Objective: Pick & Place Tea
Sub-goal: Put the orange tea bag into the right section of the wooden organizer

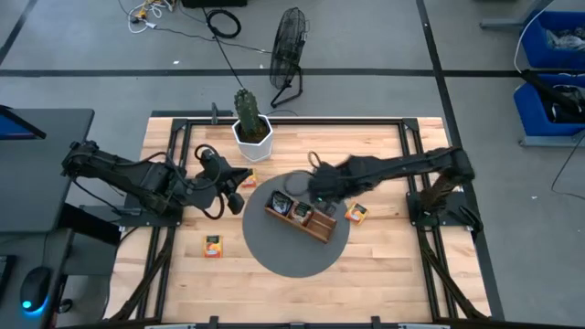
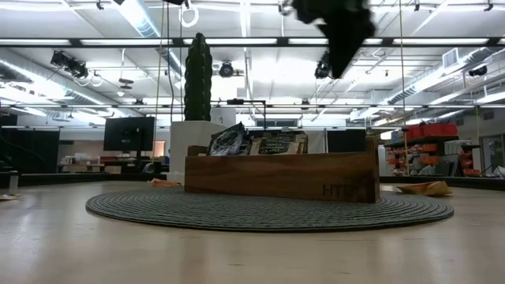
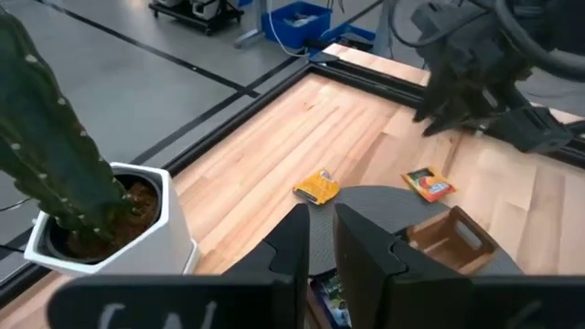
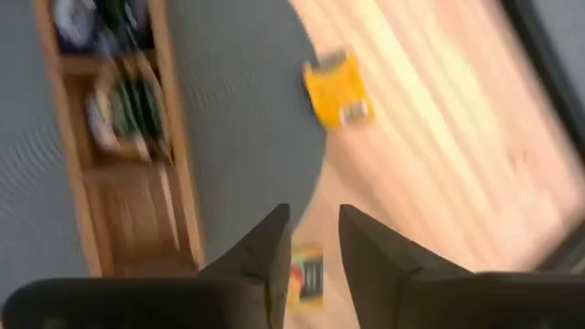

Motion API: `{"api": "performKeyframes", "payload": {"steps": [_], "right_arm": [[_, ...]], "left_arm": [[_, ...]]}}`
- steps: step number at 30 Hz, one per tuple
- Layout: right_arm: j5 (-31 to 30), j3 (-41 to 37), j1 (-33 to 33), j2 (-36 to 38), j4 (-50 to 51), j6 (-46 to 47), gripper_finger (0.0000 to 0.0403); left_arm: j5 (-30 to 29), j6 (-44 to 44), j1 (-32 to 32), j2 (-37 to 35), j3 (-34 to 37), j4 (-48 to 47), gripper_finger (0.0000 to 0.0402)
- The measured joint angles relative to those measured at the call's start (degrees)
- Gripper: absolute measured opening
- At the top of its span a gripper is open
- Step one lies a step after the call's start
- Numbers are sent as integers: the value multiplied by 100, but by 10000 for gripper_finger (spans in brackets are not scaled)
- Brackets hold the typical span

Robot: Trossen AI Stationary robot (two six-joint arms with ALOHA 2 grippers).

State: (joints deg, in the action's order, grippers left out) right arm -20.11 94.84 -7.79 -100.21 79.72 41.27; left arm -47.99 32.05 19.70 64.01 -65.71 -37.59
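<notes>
Tea packets strewn around tray on round mat

Right gripper hovers above tray, fingers slightly parted, empty. Left gripper, fingers nearly together, near cactus; orange packets on bench.

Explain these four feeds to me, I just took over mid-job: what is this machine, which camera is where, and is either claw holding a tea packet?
It is two dark robot arms at a wooden table. One camera looks straight down, one sits at table height, and one rides on each wrist. A wooden divided tray with dark packets in it sits on a round grey mat, near a cactus. Orange packets lie loose: one by the pot, one front left, one right of the tray. The left gripper hangs near the cactus; the right gripper is above the tray. Both look slightly open and hold nothing.
</notes>
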Motion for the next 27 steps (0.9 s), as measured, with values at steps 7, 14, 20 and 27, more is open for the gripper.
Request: {"api": "performKeyframes", "payload": {"steps": [7, 14, 20, 27], "right_arm": [[456, -2223, -479, 1232, -406, 1485, 105], [1491, -4242, -350, 2422, -1983, 2411, 172], [1751, -5437, -29, 2689, -2634, 2785, 239], [2024, -6075, 324, 2647, -4196, 3067, 279]], "left_arm": [[2, -11, 48, 0, 2, -11, 55], [2, -17, 48, 0, 1, -2, 55], [2, -35, 35, 0, 0, 0, 55], [2, -35, 35, 0, 0, 5, 55]]}}
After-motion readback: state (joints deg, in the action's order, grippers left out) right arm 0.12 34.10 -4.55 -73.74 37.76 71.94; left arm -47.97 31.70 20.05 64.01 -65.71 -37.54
